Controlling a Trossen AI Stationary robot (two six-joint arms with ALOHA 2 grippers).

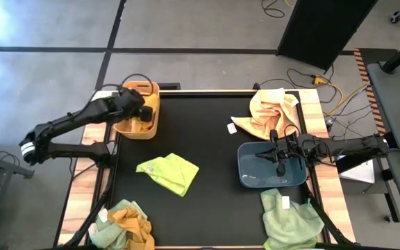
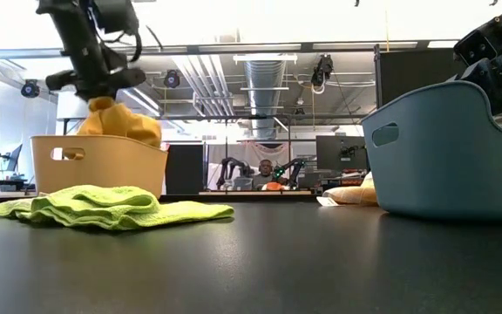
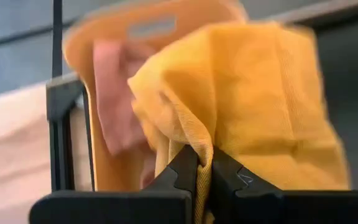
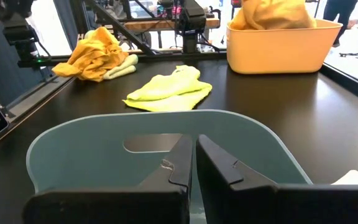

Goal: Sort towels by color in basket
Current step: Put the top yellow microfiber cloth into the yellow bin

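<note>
My left gripper (image 1: 144,111) is over the orange basket (image 1: 136,132) at the table's far left, shut on a mustard orange towel (image 3: 260,93). A salmon pink towel (image 3: 114,93) lies inside that basket. My right gripper (image 4: 194,143) hovers shut above the blue basket (image 1: 255,177) at the right, holding nothing. A light green towel (image 1: 169,172) lies crumpled flat on the table's middle. More towels sit in heaps: orange and green at the near left (image 1: 125,222), green at the near right (image 1: 290,219), pale peach at the far right (image 1: 269,114). My left gripper pinches a bunched fold of the mustard towel (image 3: 191,134) between its two fingers, coming from above. The towel (image 2: 116,122) hangs below the fingers, and its lower part dips behind the orange basket's rim (image 2: 98,144).
A white tag (image 1: 232,128) lies on the black mat beside the peach heap. Bare mat stretches between the two baskets and around the green towel. Wooden table edges and cables run along the far right side. People and other arms show in the room behind.
</note>
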